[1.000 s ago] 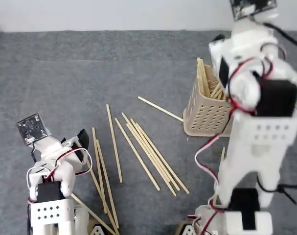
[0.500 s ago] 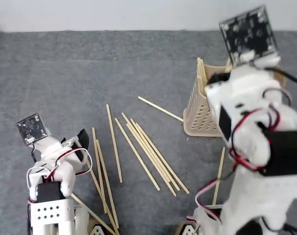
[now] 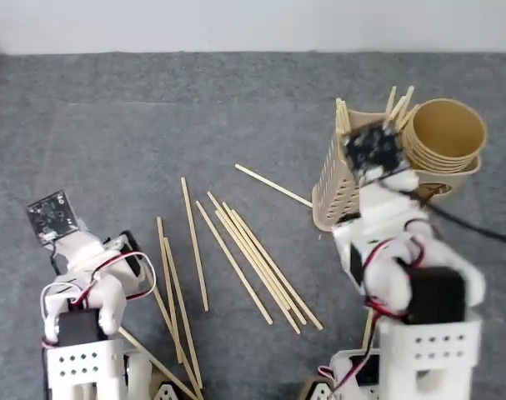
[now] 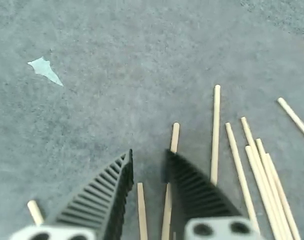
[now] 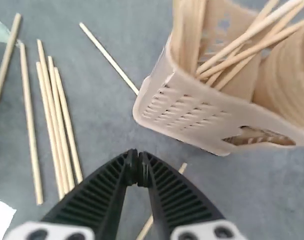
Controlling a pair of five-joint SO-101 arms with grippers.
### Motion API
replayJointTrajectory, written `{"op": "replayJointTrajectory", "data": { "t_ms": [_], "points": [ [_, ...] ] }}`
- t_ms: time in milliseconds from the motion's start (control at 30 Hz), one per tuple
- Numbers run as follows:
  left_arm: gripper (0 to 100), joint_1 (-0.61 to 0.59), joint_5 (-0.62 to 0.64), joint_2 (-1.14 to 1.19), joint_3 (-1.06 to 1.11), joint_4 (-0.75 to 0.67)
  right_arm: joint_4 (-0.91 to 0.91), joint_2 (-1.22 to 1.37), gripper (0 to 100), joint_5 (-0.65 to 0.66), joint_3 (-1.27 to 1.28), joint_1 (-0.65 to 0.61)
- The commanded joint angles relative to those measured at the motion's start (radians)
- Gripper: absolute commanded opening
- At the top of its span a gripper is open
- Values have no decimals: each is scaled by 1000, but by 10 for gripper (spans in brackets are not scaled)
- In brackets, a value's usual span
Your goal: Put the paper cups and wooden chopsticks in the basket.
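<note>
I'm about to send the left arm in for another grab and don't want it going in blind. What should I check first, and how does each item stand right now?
1. Left tool open: not ok, there is only a small gap and it is closing.
2. Something to grab in that gap: ok, two chopsticks lie below it.
3. Its height above the mat: cannot tell.
4. Right tool out of the way: ok, shut on nothing, apart from the basket.
5. Paper cups in the basket: ok, stacked inside.
6. All loose chopsticks collected: not ok, many lie on the mat.
</note>
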Motion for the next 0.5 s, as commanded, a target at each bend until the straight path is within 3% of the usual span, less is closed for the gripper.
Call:
{"op": "replayJointTrajectory", "data": {
  "t_ms": [0, 467],
  "points": [
    [44, 3, -52, -5, -142, 84, -159, -162, 8, -12, 252, -12],
    [40, 43, -112, 6, -249, 201, -507, -384, 8, -12, 740, -4]
  ]
}}
